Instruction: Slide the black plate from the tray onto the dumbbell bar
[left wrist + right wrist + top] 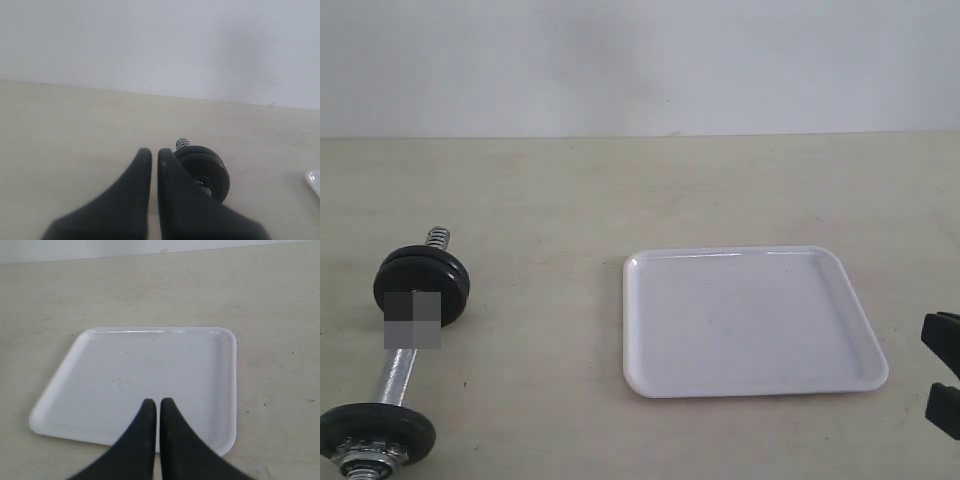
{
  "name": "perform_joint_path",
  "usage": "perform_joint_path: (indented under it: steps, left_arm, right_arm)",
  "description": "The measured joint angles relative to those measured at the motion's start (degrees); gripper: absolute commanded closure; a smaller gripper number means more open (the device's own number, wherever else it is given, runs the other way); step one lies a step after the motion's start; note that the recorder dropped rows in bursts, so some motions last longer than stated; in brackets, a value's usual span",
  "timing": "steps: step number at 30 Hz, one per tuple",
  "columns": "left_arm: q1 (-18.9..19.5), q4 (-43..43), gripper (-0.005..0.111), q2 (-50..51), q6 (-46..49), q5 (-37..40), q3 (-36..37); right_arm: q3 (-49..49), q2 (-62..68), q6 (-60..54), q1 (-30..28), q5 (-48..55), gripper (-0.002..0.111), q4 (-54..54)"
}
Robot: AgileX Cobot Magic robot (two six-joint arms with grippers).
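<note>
Dumbbell bar (398, 375) partly blurred, cropped

Soft even light, faint shadows, mild tray (750, 320) sheen, blurred foreground claws

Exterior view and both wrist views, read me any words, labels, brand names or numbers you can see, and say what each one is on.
No readable text in any of the three views.
White tray: plain, no label or mark.
Dumbbell bar, far black disc, near black disc: no brand or weight number can be made out.
Grey pixelated patch over the bar: anything under it cannot be read.
</note>
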Motion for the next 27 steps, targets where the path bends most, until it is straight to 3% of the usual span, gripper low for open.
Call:
perform_joint_path:
  steps: [14,27]
  left_arm:
    - [0.0,0.0,0.102,0.0,0.0,0.0,0.0]
    - [0.0,0.0,0.102,0.0,0.0,0.0,0.0]
  right_arm:
    - [0.0,0.0,7.64,0.0,-1.78,0.108,0.06]
    - [0.0,0.0,-19.54,0.0,-1.54,0.108,0.06]
